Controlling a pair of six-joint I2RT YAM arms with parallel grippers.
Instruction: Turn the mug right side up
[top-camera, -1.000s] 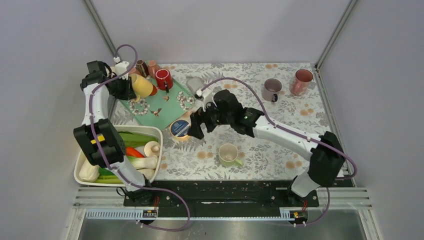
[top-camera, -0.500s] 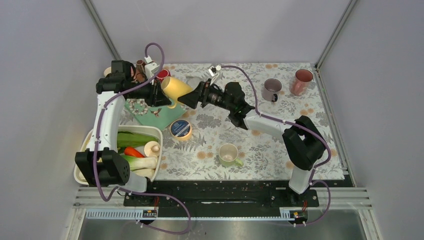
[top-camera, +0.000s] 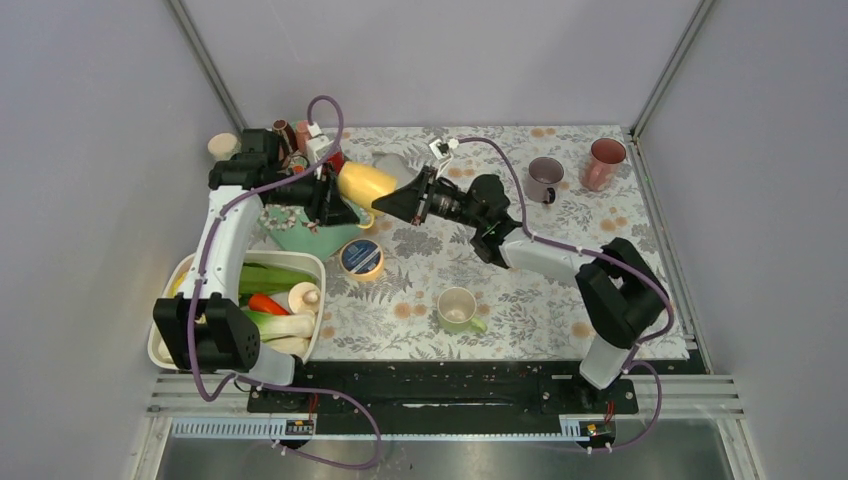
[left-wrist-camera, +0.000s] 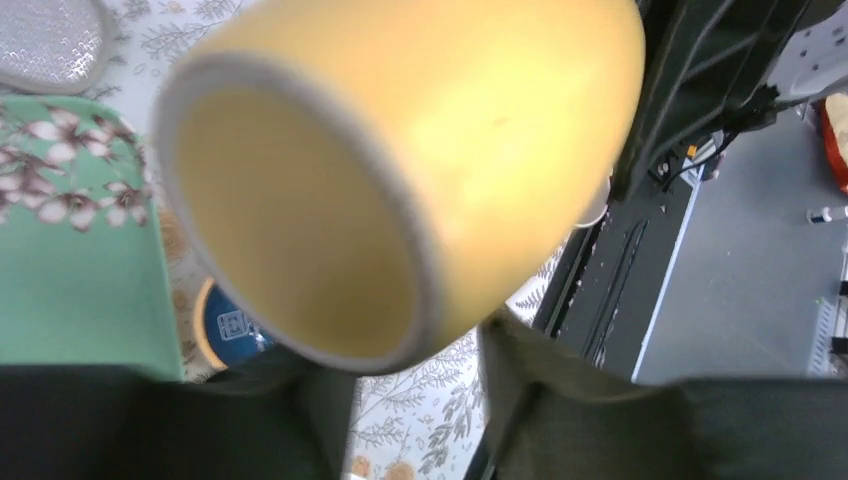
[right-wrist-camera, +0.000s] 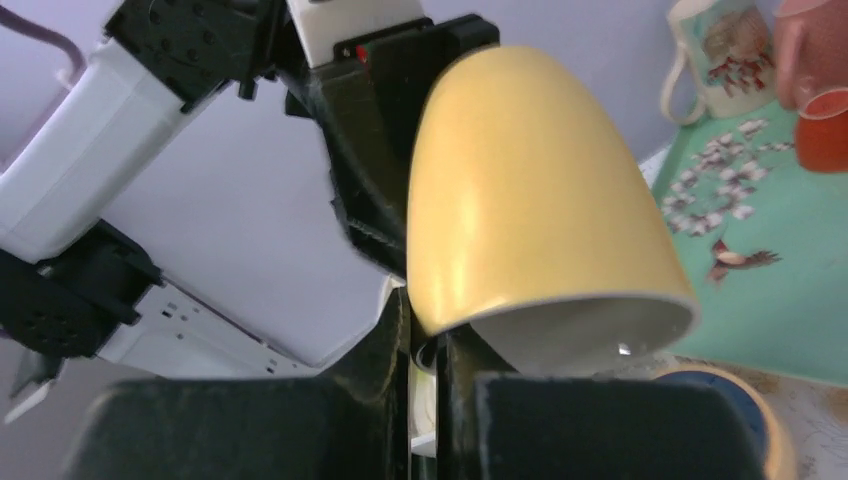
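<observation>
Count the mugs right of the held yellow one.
3: green mug front centre, grey-purple mug and pink mug at the back right. The right arm may hide others.

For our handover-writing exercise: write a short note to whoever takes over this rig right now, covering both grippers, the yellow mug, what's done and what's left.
Right gripper: shut on the mug at its rim.
Left gripper: fingers flank the mug; whether it grips is unclear.
Mug: in the air between both arms, lying sideways above the table.
Done: mug lifted.
Left: turn it mouth up and set it down.
</observation>
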